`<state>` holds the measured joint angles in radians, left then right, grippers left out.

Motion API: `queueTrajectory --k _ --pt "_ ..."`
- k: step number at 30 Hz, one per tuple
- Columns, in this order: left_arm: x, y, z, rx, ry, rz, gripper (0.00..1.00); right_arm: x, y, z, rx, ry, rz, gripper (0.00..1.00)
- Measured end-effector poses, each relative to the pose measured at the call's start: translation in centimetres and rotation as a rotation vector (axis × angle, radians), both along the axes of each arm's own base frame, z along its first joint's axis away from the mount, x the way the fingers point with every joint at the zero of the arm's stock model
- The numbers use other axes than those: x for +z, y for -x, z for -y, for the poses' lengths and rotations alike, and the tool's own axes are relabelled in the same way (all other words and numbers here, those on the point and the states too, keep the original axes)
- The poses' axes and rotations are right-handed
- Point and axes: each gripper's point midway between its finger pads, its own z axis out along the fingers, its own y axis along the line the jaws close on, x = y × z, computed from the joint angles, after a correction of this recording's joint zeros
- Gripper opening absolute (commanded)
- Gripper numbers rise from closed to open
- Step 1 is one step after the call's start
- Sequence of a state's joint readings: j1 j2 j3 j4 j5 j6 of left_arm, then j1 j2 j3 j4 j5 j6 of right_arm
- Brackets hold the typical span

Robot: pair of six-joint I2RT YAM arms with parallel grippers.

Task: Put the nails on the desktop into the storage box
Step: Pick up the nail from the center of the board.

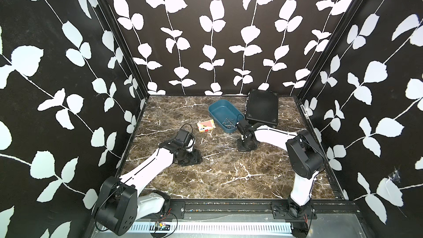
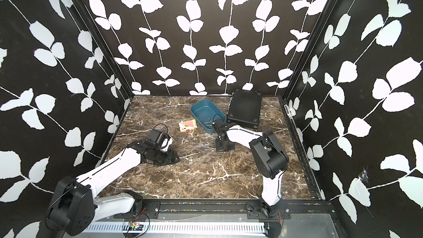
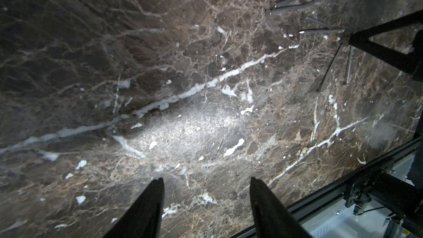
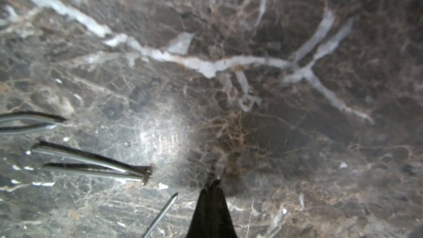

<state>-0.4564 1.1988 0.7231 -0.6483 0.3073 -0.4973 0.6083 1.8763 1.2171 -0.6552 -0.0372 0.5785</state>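
Task part done. Several thin silvery-grey metal nails (image 1: 229,122) lay inside the teal-blue rectangular plastic storage box (image 1: 220,111). Loose nails (image 4: 91,165) remained on the brown marble-patterned counter (image 1: 229,175) beside the right hand (image 4: 211,183), pressed together, seemingly empty. The left hand (image 3: 206,182) was spread, idle.

Blurred nails (image 4: 29,122) run off the right wrist view's edge; whether the right gripper (image 4: 212,180) pinches one is hidden. In both top views the nails (image 1: 227,122) (image 2: 208,122) are too thin to count.
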Motion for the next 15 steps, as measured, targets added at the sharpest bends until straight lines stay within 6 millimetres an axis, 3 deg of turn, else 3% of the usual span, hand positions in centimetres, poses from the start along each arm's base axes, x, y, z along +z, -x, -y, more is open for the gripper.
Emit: queueTrajectory --k 6,8,15 --pt "0.5 0.1 -0.1 0.007 0.011 0.017 0.62 1.1 0.3 0.3 0.010 0.013 -0.024 0.00" --pt "0.5 0.1 -0.1 0.007 0.012 0.018 0.62 2.8 -0.8 -0.4 0.004 -0.020 0.003 0.00" --pt "0.5 0.1 -0.1 0.007 0.011 0.018 0.62 11.4 -7.0 -2.3 -0.111 -0.253 0.181 0.00"
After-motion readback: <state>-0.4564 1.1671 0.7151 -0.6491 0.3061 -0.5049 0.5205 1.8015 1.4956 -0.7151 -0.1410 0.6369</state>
